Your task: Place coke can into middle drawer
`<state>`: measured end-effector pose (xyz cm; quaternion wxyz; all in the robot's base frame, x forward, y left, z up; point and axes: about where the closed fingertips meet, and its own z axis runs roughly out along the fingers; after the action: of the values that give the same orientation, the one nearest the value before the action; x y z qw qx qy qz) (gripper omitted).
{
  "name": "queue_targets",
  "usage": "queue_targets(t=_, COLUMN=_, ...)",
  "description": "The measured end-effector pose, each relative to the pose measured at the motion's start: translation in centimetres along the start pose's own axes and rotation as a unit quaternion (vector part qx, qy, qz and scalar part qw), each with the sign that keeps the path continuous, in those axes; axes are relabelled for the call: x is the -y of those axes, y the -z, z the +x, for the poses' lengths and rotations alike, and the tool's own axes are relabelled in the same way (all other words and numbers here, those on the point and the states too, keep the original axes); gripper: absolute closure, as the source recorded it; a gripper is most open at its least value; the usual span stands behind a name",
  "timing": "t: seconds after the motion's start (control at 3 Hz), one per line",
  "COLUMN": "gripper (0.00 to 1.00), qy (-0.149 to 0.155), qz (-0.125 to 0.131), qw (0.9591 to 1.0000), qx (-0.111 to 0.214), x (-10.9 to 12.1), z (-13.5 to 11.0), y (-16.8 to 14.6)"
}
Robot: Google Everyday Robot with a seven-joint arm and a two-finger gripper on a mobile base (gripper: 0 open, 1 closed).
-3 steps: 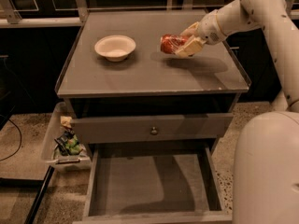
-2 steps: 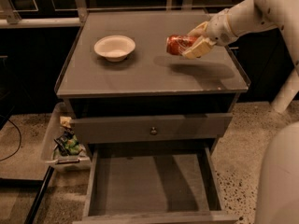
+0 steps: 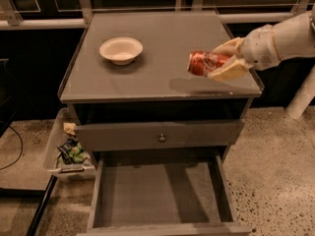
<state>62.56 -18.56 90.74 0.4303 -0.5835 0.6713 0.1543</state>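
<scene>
Speckled floor (image 3: 275, 151) surrounds the smooth grey table (image 3: 162, 80), and below its knobbed drawer front (image 3: 123, 134) the middle drawer (image 3: 157, 193) stands open, wide, shallow, flat-floored with low side walls. From the right the white arm (image 3: 285, 36) reaches in level, its hand (image 3: 217, 62) clamped on the red coke can (image 3: 203, 63), held sideways in the air above the table's right front edge, well apart from the round white bowl (image 3: 121, 49) at back left.

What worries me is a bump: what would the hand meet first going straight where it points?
The hand, gripping the coke can sideways, points left over the cabinet top; probably that top first, well short of the white bowl.
</scene>
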Motion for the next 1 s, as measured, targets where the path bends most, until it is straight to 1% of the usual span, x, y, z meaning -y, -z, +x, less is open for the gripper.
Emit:
queue_targets(t=0.33, gripper=1.00, qy=0.000, qz=-0.022, qw=0.9997, qx=0.009, x=-5.4, z=1.1, y=2.1)
queue_targets(t=0.67, gripper=1.00, qy=-0.002, qz=-0.063, qw=0.9979, qx=0.011, x=-9.2, z=2.8, y=3.2)
queue_targets(t=1.0, gripper=1.00, qy=-0.016, qz=-0.113, qw=0.9935, qx=-0.003, x=-11.6, z=5.0, y=2.6)
